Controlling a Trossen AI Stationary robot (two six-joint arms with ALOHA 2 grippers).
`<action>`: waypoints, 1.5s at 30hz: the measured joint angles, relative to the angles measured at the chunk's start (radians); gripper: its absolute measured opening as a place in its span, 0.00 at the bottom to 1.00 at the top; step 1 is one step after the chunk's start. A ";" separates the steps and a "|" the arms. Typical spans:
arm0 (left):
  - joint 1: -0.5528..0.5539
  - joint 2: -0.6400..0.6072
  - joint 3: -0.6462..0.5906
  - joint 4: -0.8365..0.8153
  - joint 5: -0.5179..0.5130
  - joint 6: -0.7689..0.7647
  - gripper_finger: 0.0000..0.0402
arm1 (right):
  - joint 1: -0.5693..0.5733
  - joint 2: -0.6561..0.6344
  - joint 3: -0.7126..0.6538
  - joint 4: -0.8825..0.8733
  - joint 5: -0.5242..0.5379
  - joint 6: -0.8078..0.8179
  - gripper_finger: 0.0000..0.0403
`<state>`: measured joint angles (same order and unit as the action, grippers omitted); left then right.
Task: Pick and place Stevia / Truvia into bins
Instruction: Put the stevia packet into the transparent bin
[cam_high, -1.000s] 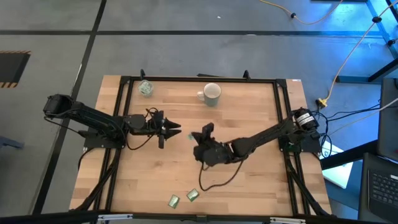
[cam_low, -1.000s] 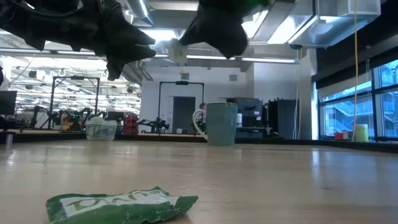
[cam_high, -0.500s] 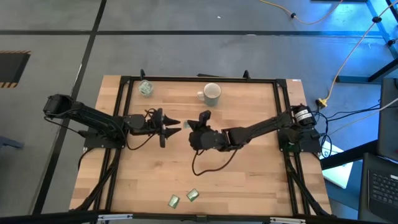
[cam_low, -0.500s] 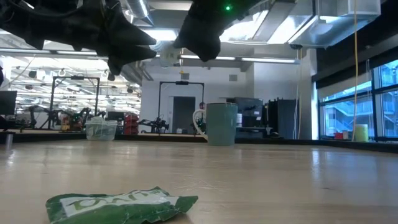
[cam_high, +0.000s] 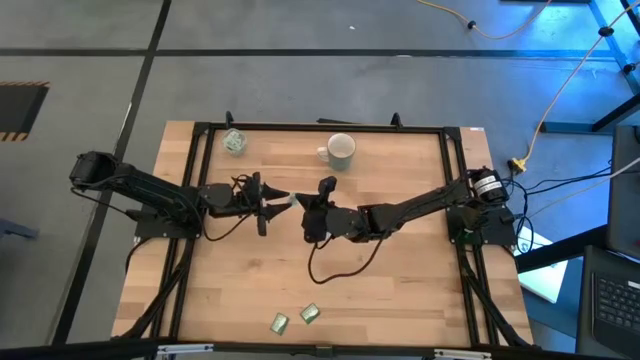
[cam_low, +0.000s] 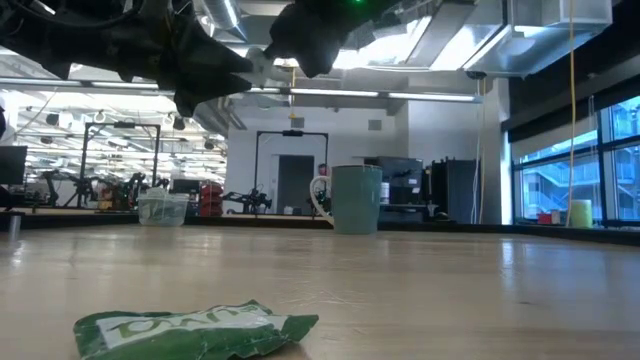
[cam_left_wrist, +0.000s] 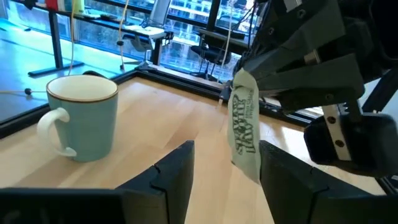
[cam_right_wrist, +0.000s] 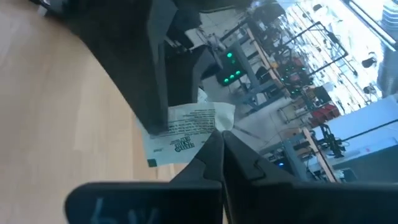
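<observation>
A green-and-white Stevia sachet (cam_left_wrist: 244, 121) hangs in the air above the table's middle, with my right gripper (cam_high: 306, 207) shut on it. My left gripper (cam_left_wrist: 224, 180) points level at it from the table's left, open, one finger on each side of the sachet's lower end (cam_left_wrist: 249, 163). The pale green mug (cam_high: 341, 151) stands upright at the far middle. The clear cup (cam_high: 235, 141) is at the far left. Two more sachets (cam_high: 280, 323) (cam_high: 309, 313) lie flat near the front edge. My right gripper pinches the sachet's upper end (cam_left_wrist: 244, 78) between its two shut fingers, coming roughly level from the table's right. The sachet hangs below the fingers, lifted well clear of the table. Whether my left gripper's fingers touch the sachet's lower end, I cannot tell.
The mug (cam_left_wrist: 84, 118) stands on bare wood on the far side of both grippers. A black frame (cam_high: 320, 127) runs along the table's far edge and its sides. One loose sachet (cam_low: 195, 330) lies close to the low camera.
My right gripper has carried the sachet toward the table's left and far side, rising a little, up to my left gripper. The sachet's lower end now hangs between the left fingers.
</observation>
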<state>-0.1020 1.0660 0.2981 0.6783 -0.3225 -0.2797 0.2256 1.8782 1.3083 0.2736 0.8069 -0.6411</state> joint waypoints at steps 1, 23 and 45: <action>0.000 0.000 0.000 0.000 0.000 0.007 0.41 | 0.000 0.000 0.000 0.001 -0.006 0.000 0.00; 0.000 0.000 0.000 -0.001 -0.021 0.085 0.02 | 0.001 0.000 0.000 -0.008 -0.067 -0.019 0.07; 0.197 0.005 0.348 -0.975 -0.567 -0.007 0.01 | -0.014 -0.509 -0.545 -0.183 -0.217 0.581 0.20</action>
<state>0.0950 1.0706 0.6466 -0.2967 -0.8891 -0.2862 0.2111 1.3694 0.7634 0.0909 0.5897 -0.0596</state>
